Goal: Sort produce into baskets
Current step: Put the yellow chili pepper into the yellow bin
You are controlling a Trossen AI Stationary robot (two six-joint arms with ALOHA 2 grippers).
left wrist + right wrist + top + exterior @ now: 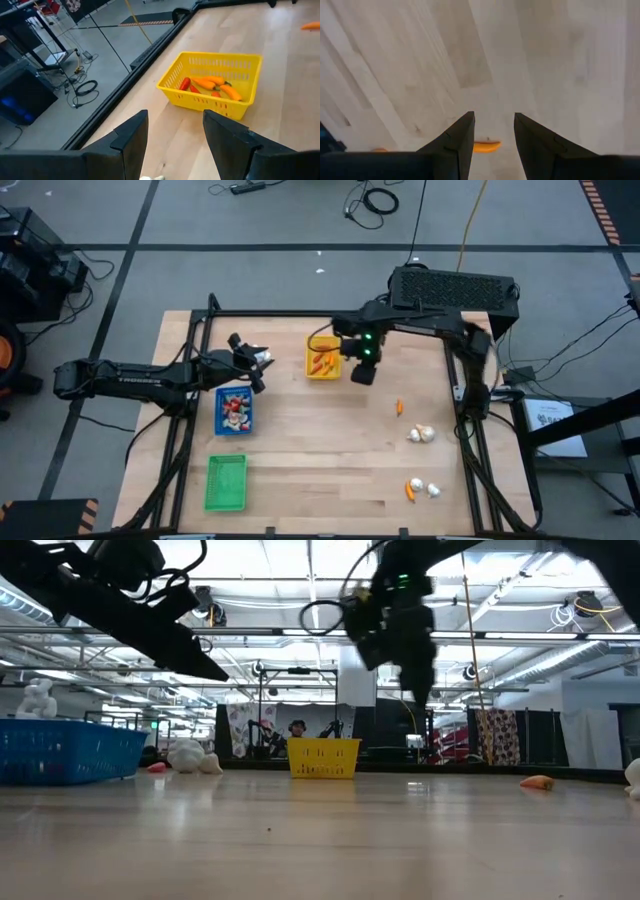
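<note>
Yellow tray (322, 363): we see it holding several orange and red carrot-like pieces, so we judge it serves as the bin for the slim orange produce.
Blue tray (234, 409): we see small red-and-white pieces inside, a second sort already under way; in the low view a whitish bulb (187, 758) lies on the table beside it.
Green tray (226, 482): we see nothing in it, and we judge it is kept for the garlic-like bulbs.
Right gripper (363, 372): we place it just beside the yellow tray, raised off the wood. Its fingers (455, 145) stand apart with bare table between them, pinching nothing, which fits a piece just let go or a reach about to start.
Orange piece under the right wrist (486, 146): we see it lying on the wood past the fingertips, not gripped.
Left gripper (252, 364): we place it above the table between the blue and yellow trays. Its fingers (131, 136) are spread and facing the yellow tray; a pale scrap shows low between them, and we cannot tell whether it is carried.
Loose produce: a small orange piece (399, 407), a garlic bulb (421, 434), and near the front edge an orange piece (411, 490) next to a white bulb (433, 490); all sit on the right arm's side, well apart from the trays.
Progress: we judge the sorting partly done, with these pieces left to collect.
</note>
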